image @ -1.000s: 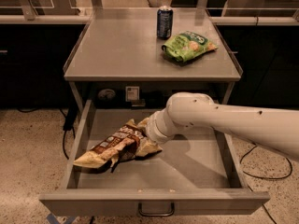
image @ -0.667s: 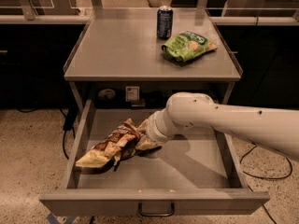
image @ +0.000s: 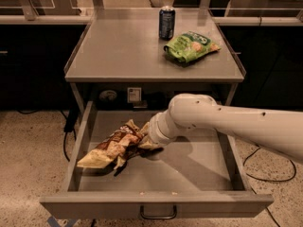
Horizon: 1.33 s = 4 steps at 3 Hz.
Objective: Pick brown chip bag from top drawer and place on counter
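The brown chip bag (image: 115, 148) is in the open top drawer (image: 201, 171), at its left side. Its tan left end rests on the drawer floor. My gripper (image: 148, 143) is at the bag's right end, mostly hidden behind my white wrist, and is shut on that end. My arm reaches in from the right across the drawer. The counter (image: 118, 48) lies above and behind the drawer.
A green chip bag (image: 190, 45) and a dark blue can (image: 166, 22) stand on the right back part of the counter. The drawer's front wall carries a wire handle (image: 158, 215). Cables lie on the speckled floor on both sides.
My gripper has closed on the bag's right end, and the bag still lies on the drawer floor.
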### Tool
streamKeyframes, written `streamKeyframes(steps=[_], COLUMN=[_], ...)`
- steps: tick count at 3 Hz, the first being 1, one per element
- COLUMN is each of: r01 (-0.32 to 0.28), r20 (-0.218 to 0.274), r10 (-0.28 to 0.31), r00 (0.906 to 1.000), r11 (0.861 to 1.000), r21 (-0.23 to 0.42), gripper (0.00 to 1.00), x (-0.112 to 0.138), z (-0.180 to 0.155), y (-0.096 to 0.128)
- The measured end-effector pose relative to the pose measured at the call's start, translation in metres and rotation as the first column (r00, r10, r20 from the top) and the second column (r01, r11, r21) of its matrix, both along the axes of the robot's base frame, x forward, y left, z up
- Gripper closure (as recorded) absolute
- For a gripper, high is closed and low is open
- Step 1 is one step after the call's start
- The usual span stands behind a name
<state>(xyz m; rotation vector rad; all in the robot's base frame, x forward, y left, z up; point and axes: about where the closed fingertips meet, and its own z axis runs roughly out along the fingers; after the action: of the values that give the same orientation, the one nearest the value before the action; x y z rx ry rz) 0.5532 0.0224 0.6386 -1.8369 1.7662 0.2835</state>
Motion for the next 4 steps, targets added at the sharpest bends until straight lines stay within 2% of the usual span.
streamKeyframes(steps=[1, 2, 4], r01=[0.0, -0.006, -0.03], r20=[0.0, 0.007, 0.097], r10=[0.0, 0.007, 0.047], r00=[1.0, 1.0, 0.9942], r11=[1.0, 0.999, 0.986], r21=[0.0, -0.038, -0.164], gripper=[1.0, 1.0, 1.0], x=[0.0, -0.003, -0.002], z=[0.0, 0.021, 0.127], y=[0.0, 0.001, 0.0])
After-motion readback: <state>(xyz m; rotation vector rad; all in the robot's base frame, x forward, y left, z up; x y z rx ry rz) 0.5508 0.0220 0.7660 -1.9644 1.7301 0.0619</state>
